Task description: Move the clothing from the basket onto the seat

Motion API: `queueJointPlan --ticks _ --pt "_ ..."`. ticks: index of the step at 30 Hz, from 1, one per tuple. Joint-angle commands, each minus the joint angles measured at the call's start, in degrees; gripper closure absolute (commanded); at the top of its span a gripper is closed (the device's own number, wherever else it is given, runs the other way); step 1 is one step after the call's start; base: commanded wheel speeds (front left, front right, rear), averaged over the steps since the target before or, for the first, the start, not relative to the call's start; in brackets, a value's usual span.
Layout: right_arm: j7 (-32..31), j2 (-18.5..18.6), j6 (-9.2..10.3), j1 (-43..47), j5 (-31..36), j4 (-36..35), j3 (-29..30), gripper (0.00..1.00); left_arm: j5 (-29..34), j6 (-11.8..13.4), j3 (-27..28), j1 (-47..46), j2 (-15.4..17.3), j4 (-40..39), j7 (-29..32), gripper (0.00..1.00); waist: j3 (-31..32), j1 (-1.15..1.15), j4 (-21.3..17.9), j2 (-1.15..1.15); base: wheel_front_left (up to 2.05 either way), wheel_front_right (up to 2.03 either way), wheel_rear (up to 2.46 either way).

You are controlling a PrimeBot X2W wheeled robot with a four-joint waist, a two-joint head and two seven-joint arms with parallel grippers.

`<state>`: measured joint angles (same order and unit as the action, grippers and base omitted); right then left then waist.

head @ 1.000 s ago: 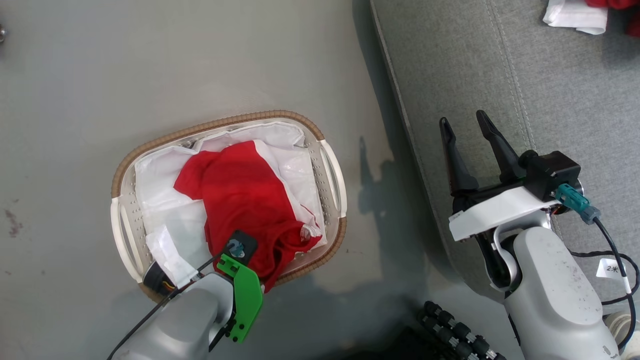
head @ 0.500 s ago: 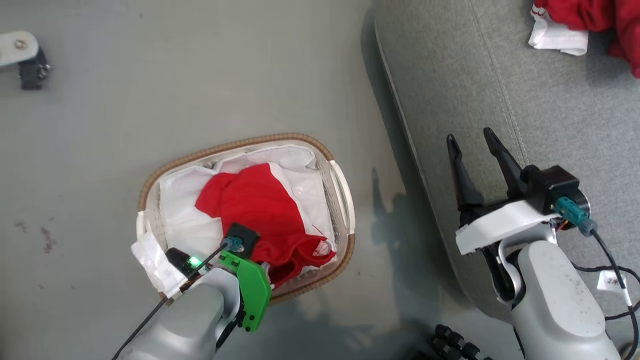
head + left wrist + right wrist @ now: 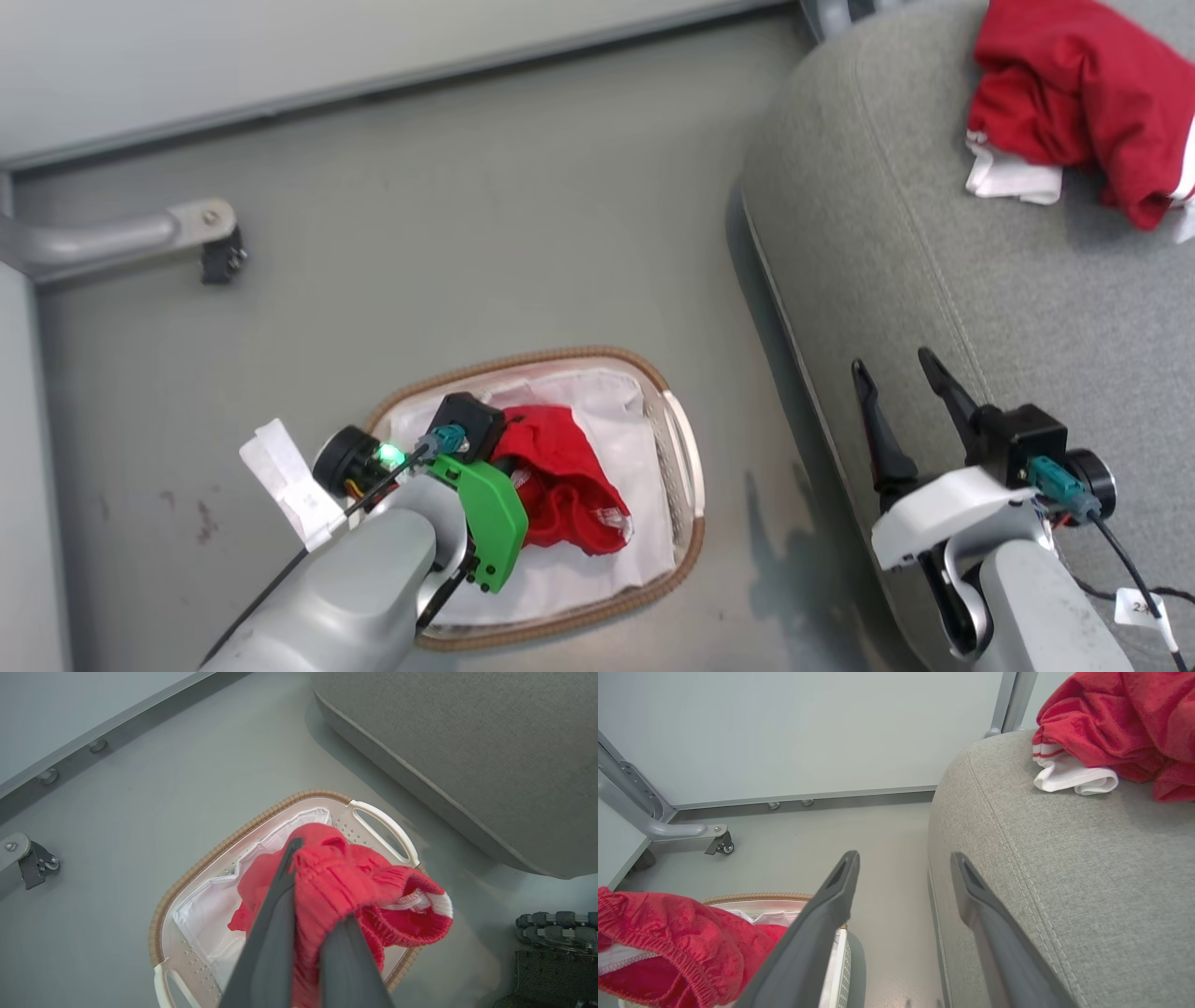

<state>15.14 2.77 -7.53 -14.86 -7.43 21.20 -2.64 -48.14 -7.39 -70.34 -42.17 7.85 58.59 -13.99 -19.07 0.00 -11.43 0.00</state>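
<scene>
Over the basket (image 3: 219,847), left gripper (image 3: 308,882) clamped on red clothing (image 3: 364,882), bunched, hanging above the liner (image 3: 205,910). Right gripper (image 3: 892,364) fingers spread, holding nothing, over the seat (image 3: 934,233) edge. Second garment (image 3: 1074,84) lies further back on seat.

A smooth grey floor (image 3: 467,233) carries an oval basket (image 3: 523,358) with a brown woven rim. A wheeled metal leg (image 3: 187,229) stands well apart from it, and a large grey seat (image 3: 934,280) stands near the basket. Crumpled red and white clothing (image 3: 1074,84) lies on the seat, near its rounded corner.
</scene>
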Motion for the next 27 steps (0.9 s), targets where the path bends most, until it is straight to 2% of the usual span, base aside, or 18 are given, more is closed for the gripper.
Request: queueJointPlan --ticks 1,14,21,27 --pt "0.0 0.2 0.08 1.6 0.7 0.3 0.3 0.0 0.9 -0.2 -0.3 -1.0 0.6 -0.8 -0.4 1.0 7.8 0.0 3.6 0.0 0.0 0.0 0.0" --pt "0.0 0.2 0.08 6.9 2.2 0.9 0.6 0.0 5.5 -0.2 -2.4 -10.4 6.7 -12.0 1.4 1.0 18.1 0.0 5.3 0.0 0.0 0.0 0.0" --pt "0.0 0.2 0.08 8.1 2.2 0.8 0.3 0.0 8.0 -0.2 -2.3 -18.9 10.3 -18.5 3.8 1.0 19.8 0.0 6.2 0.0 0.0 0.0 0.0" --pt "0.0 0.2 0.08 6.9 2.0 0.8 -1.5 0.0 8.7 0.5 -0.6 -25.4 11.5 -22.0 4.9 1.0 20.3 0.0 6.3 0.0 0.0 0.0 0.0"
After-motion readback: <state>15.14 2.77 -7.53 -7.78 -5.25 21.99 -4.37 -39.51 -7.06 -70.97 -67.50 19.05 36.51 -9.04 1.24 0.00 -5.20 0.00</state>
